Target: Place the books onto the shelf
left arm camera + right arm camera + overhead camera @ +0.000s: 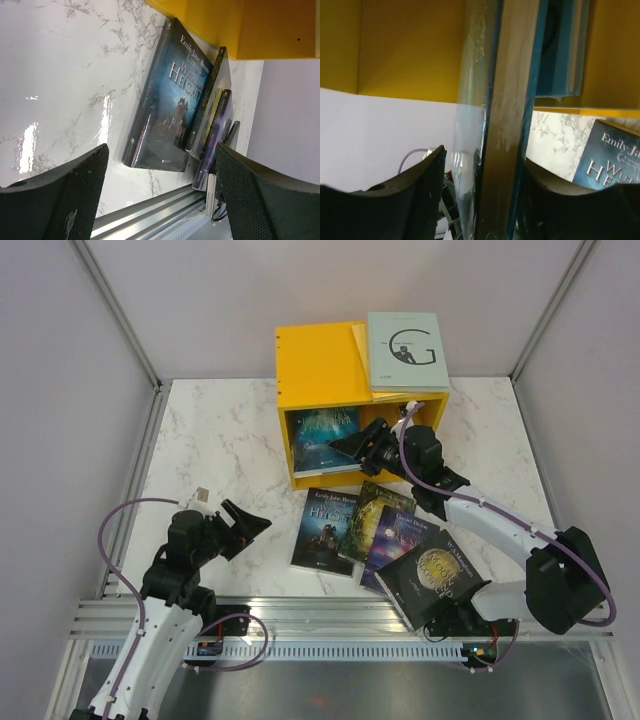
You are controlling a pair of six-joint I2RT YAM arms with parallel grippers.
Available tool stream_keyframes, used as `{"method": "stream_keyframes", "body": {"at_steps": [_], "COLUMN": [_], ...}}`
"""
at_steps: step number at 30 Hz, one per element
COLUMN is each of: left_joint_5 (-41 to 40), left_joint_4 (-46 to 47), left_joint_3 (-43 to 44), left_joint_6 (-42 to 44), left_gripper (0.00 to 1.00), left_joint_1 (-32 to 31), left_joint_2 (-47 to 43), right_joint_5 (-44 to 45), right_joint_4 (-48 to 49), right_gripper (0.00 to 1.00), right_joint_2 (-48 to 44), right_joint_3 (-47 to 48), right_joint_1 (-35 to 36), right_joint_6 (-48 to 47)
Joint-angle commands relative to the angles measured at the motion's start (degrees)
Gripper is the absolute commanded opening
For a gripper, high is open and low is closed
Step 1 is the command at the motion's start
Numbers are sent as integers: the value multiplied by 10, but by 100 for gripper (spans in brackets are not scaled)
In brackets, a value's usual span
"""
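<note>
Placing step, right here at the shelf (318, 360). My right gripper (345, 447) is up at the front opening with the blue ocean book (322, 435), which stands in the left-hand compartment as the top view has it, cover facing out. The wrist view shows a book's edge running straight up between my two fingers, one on each side. The near pad looks a shade off the glossy cover, and I'm no longer clamping it.

My read is that this book is as good as delivered. The next move calls for jaws wide enough to clear both covers, then a straight pull back out so I don't drag the book with me or tip it forward.

Plenty left to do. Wuthering Heights (325, 530) and a fan of dark-covered books (400, 540) lie flat on the table (220, 430) just in front of the shelf. A grey "G" book (405, 350) rests on the shelf's top.

My left gripper (250, 527) hangs over the table's near left with its jaws spread wide, nothing in them, pointed toward that fan.
</note>
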Motion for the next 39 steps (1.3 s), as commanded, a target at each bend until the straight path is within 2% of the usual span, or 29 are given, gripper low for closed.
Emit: {"method": "stream_keyframes", "body": {"at_steps": [1, 8, 30, 35, 39], "left_joint_5": [15, 18, 23, 21, 21], "left_joint_4": [30, 38, 38, 38, 39], "left_joint_3": [-8, -14, -19, -20, -20], "left_joint_6": [11, 8, 4, 3, 2], "left_gripper": [89, 89, 89, 89, 88], "left_joint_1": [2, 2, 1, 1, 1], "left_joint_2": [3, 7, 2, 1, 2], "right_joint_5": [-16, -20, -45, -54, -61], "right_joint_4": [56, 5, -102, -83, -63], "right_gripper": [64, 69, 69, 68, 60], "right_joint_2": [11, -13, -99, -103, -102], "right_joint_3": [21, 6, -48, -76, -86], "right_joint_1": [-7, -11, -13, -11, -11], "right_joint_6": [-1, -15, -38, -26, -13]}}
